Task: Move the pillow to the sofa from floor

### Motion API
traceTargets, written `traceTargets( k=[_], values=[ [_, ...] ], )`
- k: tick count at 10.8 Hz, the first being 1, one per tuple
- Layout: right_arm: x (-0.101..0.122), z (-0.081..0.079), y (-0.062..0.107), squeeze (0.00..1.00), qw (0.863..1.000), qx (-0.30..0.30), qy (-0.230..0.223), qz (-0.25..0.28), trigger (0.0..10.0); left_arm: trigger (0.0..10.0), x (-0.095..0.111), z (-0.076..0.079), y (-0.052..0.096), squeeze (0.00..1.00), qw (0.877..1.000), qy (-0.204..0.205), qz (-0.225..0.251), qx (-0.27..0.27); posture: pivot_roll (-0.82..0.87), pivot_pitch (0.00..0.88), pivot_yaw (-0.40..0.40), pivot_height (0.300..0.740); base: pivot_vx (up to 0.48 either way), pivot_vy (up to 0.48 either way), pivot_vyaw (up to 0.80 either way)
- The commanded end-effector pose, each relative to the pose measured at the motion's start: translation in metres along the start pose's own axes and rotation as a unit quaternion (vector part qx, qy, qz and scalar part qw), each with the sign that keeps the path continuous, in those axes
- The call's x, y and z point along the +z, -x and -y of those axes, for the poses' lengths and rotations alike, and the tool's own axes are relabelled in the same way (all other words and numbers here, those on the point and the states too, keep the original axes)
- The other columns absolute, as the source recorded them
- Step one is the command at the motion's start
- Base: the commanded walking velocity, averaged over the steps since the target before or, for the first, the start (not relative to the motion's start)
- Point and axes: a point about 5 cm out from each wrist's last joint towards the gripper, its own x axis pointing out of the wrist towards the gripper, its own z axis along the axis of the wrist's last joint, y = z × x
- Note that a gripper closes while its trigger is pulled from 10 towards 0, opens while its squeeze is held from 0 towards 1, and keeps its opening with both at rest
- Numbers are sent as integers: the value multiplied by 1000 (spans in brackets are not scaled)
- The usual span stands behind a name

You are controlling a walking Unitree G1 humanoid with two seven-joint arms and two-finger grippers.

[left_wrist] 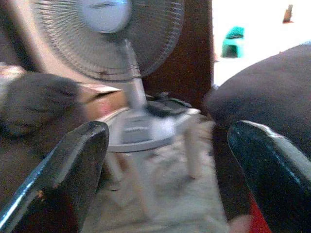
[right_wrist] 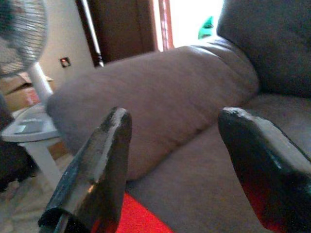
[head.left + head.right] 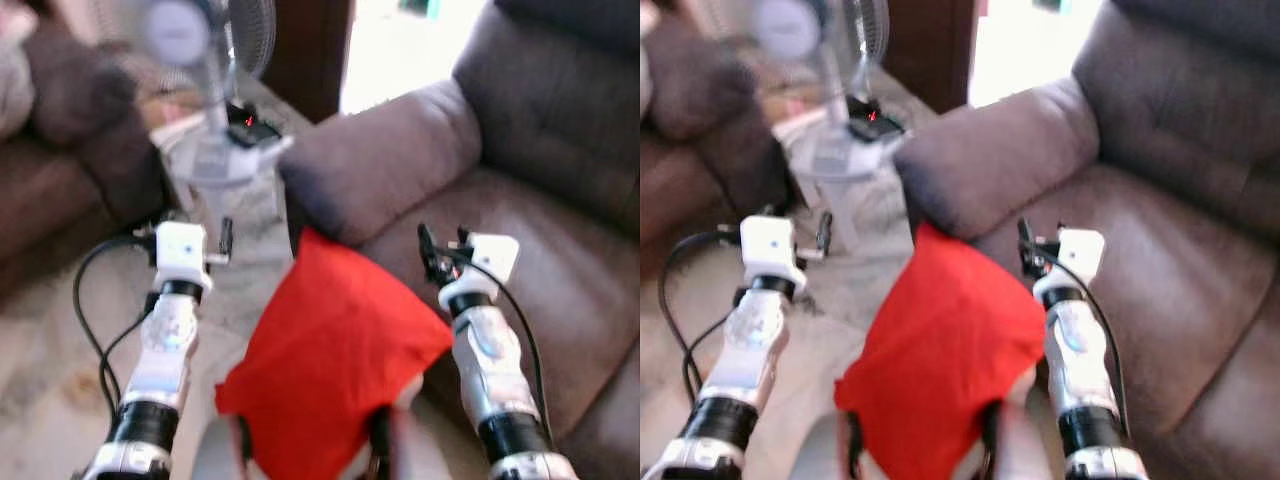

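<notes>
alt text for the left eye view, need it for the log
A red pillow sits low between the robot's two raised silver arms, its far edge at the front of a brown sofa. The left end effector is over pale floor, the right end effector over the sofa seat. Behind, blurred, a standing fan rises from a small white table.

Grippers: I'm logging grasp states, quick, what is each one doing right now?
Left gripper: open, holding nothing, beside the red pillow.
Right gripper: open, holding nothing, over the sofa seat.
</notes>
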Motion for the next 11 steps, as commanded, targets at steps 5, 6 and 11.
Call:
traceTargets(
  k=[5, 6, 11],
  values=[
    [-10, 10, -2, 0, 999, -35, 10, -39, 10000, 10000, 1, 7, -1, 0, 1000, -2, -1, -26, 0, 73, -36, 586, 0, 0, 0],
    [-17, 12, 0, 824, 998, -40, -2, -55, 10000, 10000, 0, 8, 0, 0, 999, -1, -4, -32, 2, 77, -35, 586, 0, 0, 0],
    [-67, 11, 6, 1000, 956, -98, -59, -269, 10000, 10000, -7, 11, 6, 0, 998, -3, -30, -56, 6, 119, -32, 586, 0, 0, 0]
  ],
)
